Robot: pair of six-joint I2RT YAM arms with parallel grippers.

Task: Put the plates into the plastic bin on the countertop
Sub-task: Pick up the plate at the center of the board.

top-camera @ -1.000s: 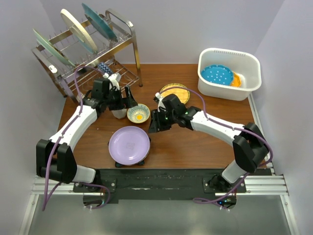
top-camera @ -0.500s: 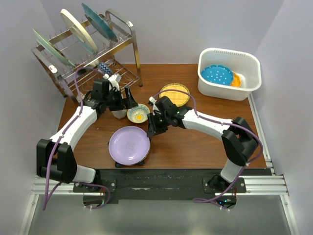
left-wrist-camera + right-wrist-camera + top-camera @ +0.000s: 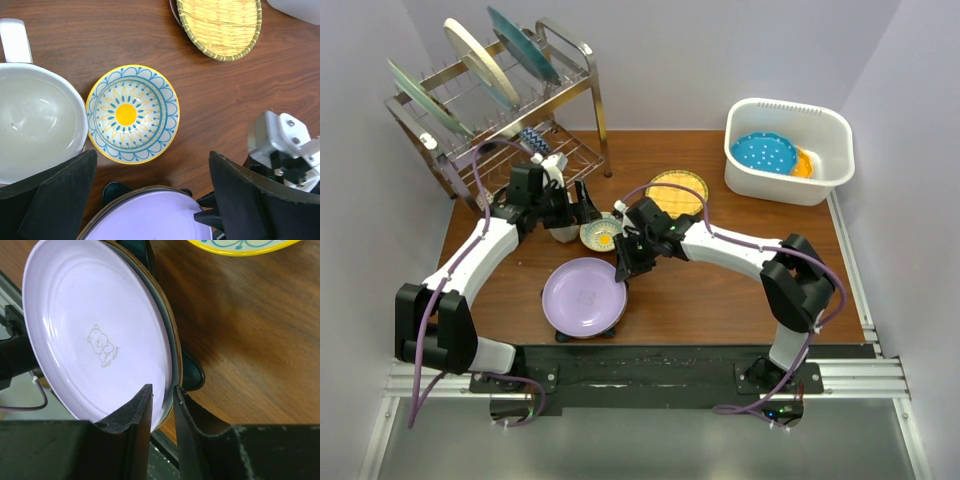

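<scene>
A lavender plate lies on top of a stack on a black stand near the front of the countertop; it also shows in the left wrist view and the right wrist view. My right gripper has its narrow jaws closed over the plate's right rim, one finger above and one below. My left gripper is wide open and empty, hovering beyond the plate's far edge. The white plastic bin at back right holds a blue dotted plate and an orange plate. A yellow-brown patterned plate lies mid-table.
A small white bowl with a yellow centre sits between the grippers. A white jug stands to its left. The wire dish rack at back left holds three upright plates. Walls close in both sides.
My right arm has swung left and its gripper has moved onto the lavender plate's right rim. The left arm has stayed where it was.
</scene>
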